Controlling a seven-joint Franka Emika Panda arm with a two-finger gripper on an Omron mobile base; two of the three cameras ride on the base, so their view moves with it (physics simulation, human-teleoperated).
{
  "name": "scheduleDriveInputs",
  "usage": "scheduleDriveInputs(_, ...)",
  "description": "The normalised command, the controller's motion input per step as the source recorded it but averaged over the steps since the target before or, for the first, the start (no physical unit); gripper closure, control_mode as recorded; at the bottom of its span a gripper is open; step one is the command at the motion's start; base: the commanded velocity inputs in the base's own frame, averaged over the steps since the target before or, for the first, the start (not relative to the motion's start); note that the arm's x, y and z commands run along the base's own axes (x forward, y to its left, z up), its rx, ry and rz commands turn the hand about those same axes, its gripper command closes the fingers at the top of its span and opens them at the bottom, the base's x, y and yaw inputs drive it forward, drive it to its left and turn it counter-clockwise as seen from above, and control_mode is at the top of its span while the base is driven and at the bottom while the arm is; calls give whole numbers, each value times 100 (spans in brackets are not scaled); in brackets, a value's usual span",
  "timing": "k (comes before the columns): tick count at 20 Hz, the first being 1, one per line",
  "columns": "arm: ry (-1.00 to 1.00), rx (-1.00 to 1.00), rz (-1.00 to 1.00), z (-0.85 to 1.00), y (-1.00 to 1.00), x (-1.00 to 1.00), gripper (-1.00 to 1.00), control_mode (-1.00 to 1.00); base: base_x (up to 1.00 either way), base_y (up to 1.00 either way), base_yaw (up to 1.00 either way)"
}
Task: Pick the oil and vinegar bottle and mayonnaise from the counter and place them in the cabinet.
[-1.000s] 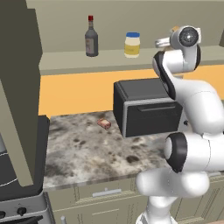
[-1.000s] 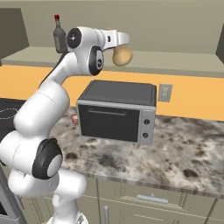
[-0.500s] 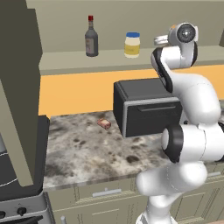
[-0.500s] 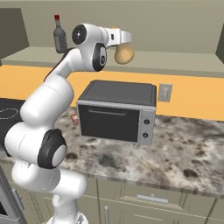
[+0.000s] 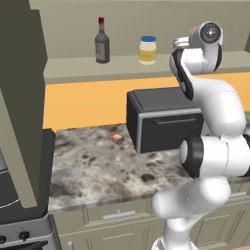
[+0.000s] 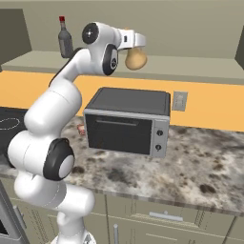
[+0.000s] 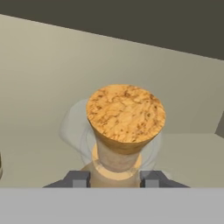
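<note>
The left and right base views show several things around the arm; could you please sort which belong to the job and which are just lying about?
Belonging to the job:
oil and vinegar bottle, held in the hand
mayonnaise, on the cabinet shelf
counter

Just lying about:
dark bottle with red cap
black toaster oven
small pinkish item on the counter
stove
</note>
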Motion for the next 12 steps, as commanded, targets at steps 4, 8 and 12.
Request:
scheduleDriveInputs(4,0,1,0,-28,-10,20,100,-100,0,0,0)
scheduleDriveInputs(8,0,0,0,-21,-12,24,100,-100,0,0,0)
scheduleDriveInputs(12,0,0,0,-21,-10,29,100,-100,0,0,0)
